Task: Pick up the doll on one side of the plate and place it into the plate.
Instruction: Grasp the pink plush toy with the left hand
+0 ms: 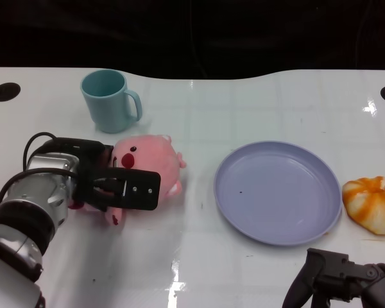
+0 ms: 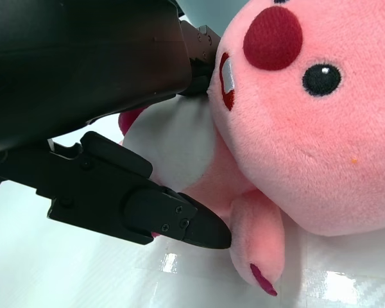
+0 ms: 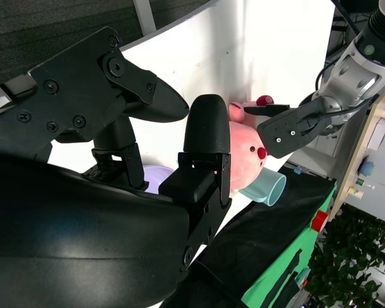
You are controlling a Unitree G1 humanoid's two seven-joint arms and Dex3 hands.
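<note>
head view: our left hand (image 1: 119, 187) reaches around pink plush doll (image 1: 155, 159), still on table; lilac plastic plate (image 1: 277, 191) empty; grasp, lift, transfer remain. right hand (image 1: 337, 279) idle, holds nothing.

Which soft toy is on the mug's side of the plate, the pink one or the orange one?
The pink doll, left of the plate; the orange toy lies right.

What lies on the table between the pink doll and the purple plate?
Nothing: in the head view only bare white table separates the pink doll, not yet gripped by the left hand, from the purple plate.
</note>
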